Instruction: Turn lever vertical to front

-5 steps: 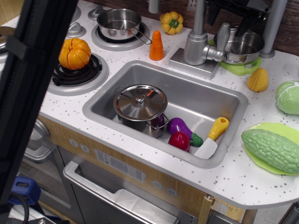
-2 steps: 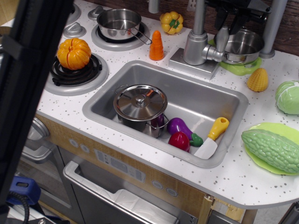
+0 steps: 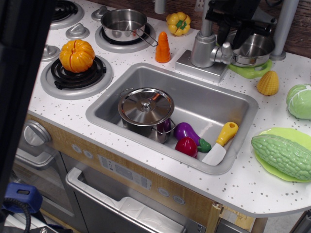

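The grey faucet body stands behind the sink. The lever sticks out from its right side; only its stub and rounded lower end show, and the rest is hidden behind my gripper. My black gripper hangs down from the top edge right over the lever, its fingers on either side of the lever's upper part. Whether the fingers press on the lever I cannot tell.
The sink holds a lidded pot, an eggplant, a red vegetable and a yellow-handled knife. A steel bowl sits just right of the lever. A carrot and a yellow pepper are on the counter, and a pumpkin is on a stove burner.
My gripper has come down and to the left over the lever, covering its upright paddle. The dark bar in the left foreground has shifted left, uncovering more of the stove.
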{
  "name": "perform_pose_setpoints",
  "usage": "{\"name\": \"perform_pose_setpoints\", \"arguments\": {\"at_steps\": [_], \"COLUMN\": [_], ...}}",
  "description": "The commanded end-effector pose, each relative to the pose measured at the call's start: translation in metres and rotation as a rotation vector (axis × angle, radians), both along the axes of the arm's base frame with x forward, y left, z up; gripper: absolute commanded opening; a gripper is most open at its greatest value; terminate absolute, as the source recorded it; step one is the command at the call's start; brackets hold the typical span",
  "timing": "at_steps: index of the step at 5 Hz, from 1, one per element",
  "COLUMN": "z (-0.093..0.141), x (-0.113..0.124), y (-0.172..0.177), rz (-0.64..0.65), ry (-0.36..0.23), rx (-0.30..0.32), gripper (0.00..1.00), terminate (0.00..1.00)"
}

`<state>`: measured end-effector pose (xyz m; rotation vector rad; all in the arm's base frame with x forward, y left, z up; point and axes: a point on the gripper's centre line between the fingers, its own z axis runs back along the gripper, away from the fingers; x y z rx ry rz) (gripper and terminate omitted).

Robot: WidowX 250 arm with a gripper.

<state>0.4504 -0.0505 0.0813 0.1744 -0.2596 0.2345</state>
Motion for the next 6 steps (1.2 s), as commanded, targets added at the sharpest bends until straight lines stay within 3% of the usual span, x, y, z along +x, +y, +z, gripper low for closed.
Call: {"name": "perform_pose_setpoints", "arguments": {"at_steps": [1, 4, 5, 6], "z": [0.022, -0.010, -0.012, 0.003], "x": [-0.009, -0.013, -0.011, -0.013], "y": [-0.013, -0.010, -0.008, -0.008], "rz": [-0.012, -0.017, -0.025, -0.030], "ry": [-0.051, -0.049, -0.046, -0.018], "rx": [-0.091, -0.179, -0.182, -0.150], "gripper": [0.00, 0.00, 0.00, 1.00], "terminate": [0.00, 0.00, 0.00, 0.00]}}
